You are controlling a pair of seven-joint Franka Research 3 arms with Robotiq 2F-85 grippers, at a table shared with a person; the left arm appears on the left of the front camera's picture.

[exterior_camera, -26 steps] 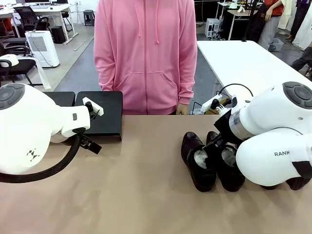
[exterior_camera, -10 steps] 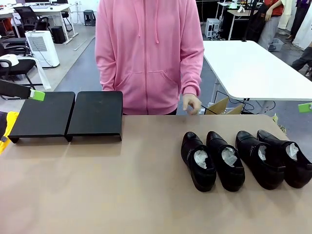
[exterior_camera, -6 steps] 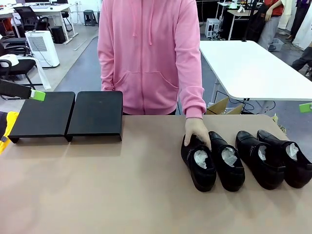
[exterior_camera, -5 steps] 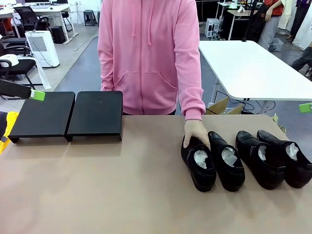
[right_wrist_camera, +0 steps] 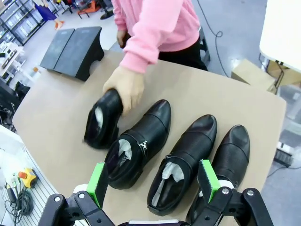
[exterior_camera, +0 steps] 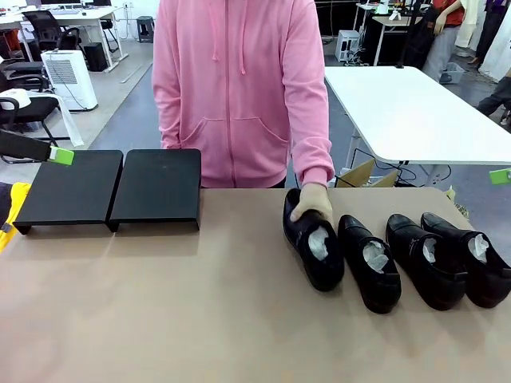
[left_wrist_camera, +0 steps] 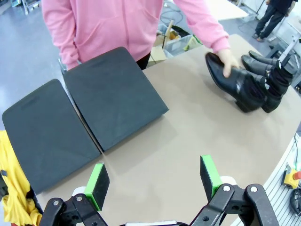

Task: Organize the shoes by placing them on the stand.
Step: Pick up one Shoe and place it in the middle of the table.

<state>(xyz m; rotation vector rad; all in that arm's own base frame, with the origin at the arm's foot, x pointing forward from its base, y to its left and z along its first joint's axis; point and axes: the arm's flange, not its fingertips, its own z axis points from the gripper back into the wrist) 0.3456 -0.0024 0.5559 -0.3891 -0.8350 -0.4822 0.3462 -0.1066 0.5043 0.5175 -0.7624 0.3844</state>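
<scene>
Four glossy black shoes stuffed with white paper sit on the right of the tan table. A person's hand grips the toe end of the leftmost shoe, tilted and set apart from the other three. The stand is two matte-black platforms side by side at the far left, bare on top. My left gripper hovers open above the table near the stand. My right gripper hangs open above the row of shoes, with the held shoe under the hand.
The person in a pink hoodie stands at the far edge. A yellow object lies left of the stand. A white table and a cardboard box are behind. Bare table lies between stand and shoes.
Both arms have pulled back off the table. The person's hand came down onto the leftmost shoe, gripped its toe end and shifted it left and farther back, away from the other three.
</scene>
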